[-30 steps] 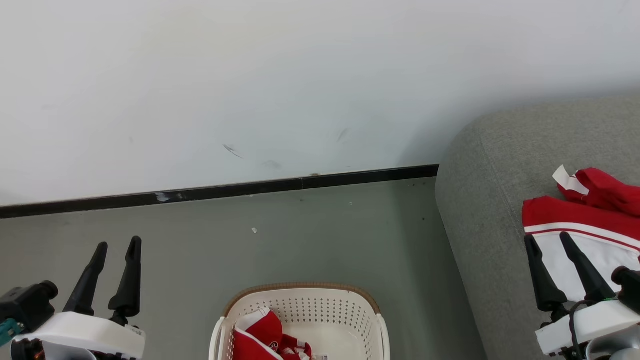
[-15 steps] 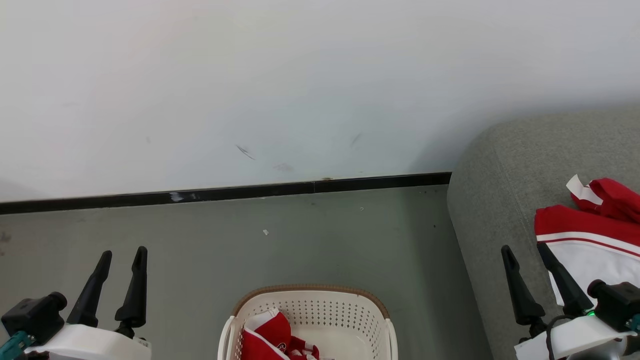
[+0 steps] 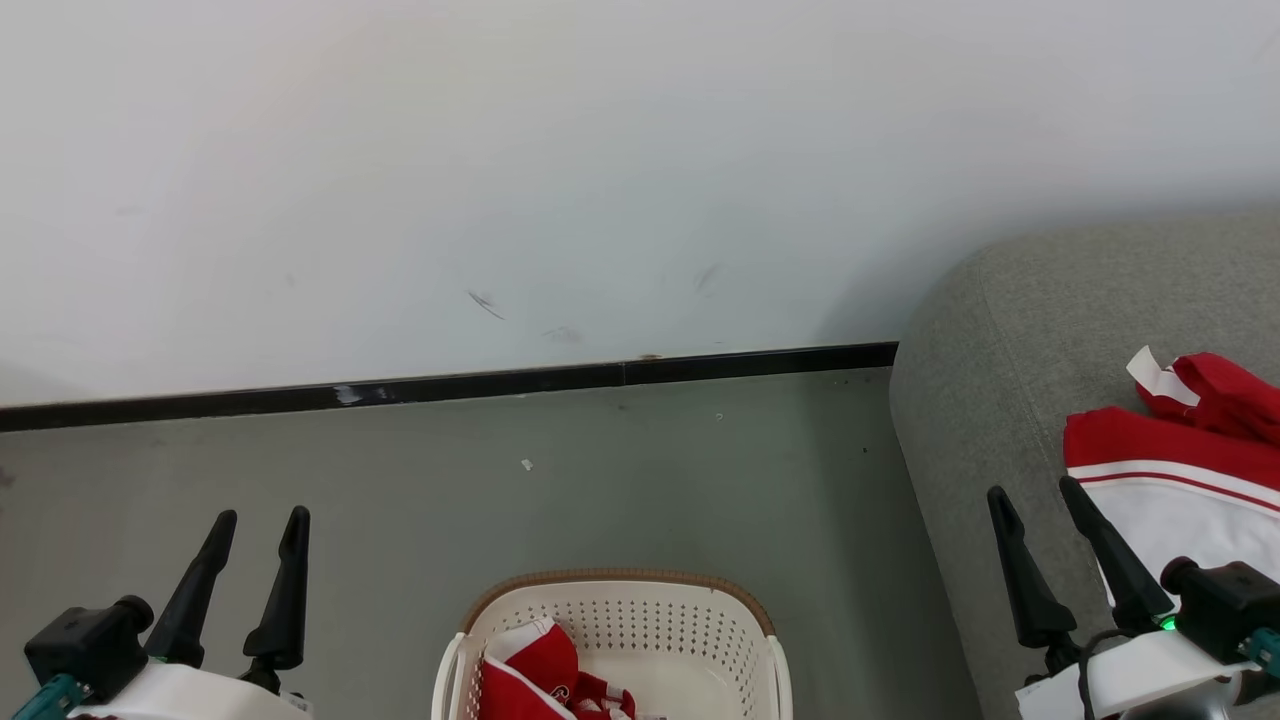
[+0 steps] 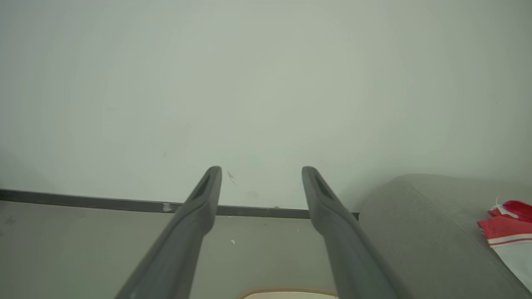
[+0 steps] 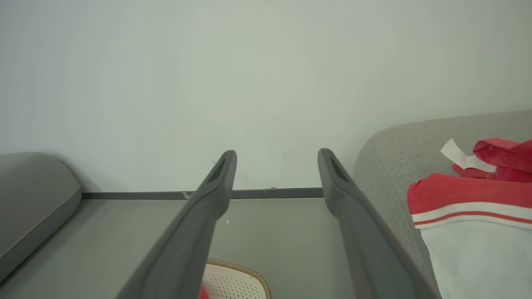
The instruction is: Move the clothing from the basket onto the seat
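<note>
The cream basket (image 3: 690, 620) with a brown rim sits on the floor at the bottom centre of the head view, and red clothing (image 3: 530, 672) with white trim lies in its left half. More red and white clothing (image 3: 1180, 470) lies on the grey seat (image 3: 1000, 330) at the right; it also appears in the right wrist view as clothing (image 5: 469, 207) on the seat (image 5: 386, 158). My left gripper (image 3: 260, 520) is open and empty, left of the basket. My right gripper (image 3: 1035, 495) is open and empty over the seat's left edge, beside the clothing there.
A white wall with a black baseboard (image 3: 450, 385) runs behind the grey floor (image 3: 600, 480). A second grey cushion (image 5: 33, 195) stands at the left in the right wrist view. The basket rim (image 5: 245, 274) shows at that view's bottom edge.
The head camera has shifted, so the whole scene sits a little further right. The right gripper has drawn left, off the clothing on the seat. Both grippers stay open.
</note>
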Tool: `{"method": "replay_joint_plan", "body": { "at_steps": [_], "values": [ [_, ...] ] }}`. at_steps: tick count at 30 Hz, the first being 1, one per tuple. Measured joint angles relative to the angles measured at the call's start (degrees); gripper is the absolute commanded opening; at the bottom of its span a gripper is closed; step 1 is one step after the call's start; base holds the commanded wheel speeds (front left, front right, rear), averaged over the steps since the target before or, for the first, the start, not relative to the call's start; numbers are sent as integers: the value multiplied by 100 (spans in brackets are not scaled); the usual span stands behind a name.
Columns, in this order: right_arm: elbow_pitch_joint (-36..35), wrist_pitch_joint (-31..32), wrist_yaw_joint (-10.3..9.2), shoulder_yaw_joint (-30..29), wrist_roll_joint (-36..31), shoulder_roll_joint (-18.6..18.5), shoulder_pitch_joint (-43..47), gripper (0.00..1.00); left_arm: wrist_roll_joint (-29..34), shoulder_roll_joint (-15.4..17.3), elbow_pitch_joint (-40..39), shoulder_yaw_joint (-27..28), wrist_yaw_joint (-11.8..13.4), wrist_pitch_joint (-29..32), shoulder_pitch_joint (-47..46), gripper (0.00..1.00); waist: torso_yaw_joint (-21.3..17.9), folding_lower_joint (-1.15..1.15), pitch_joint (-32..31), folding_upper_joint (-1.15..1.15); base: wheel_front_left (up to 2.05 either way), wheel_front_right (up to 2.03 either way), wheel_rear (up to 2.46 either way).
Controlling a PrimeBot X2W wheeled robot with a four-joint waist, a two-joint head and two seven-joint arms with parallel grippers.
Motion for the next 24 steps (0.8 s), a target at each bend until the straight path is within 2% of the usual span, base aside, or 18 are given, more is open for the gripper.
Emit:
{"method": "replay_joint_plan", "body": {
  "at_steps": [17, 24],
  "values": [
    [-96, 0, 0, 5, -77, 81, 109, 100, 181, -223, 111, 164, -176, 0, 94, 100, -40, 0, 111, 0, 0, 0, 0],
    [-189, 0, 0, -8, -77, 121, 108, 100, 330, -218, 241, -18, -309, 0, 92, 100, -76, 0, 204, 0, 0, 0, 0]
  ]
}}
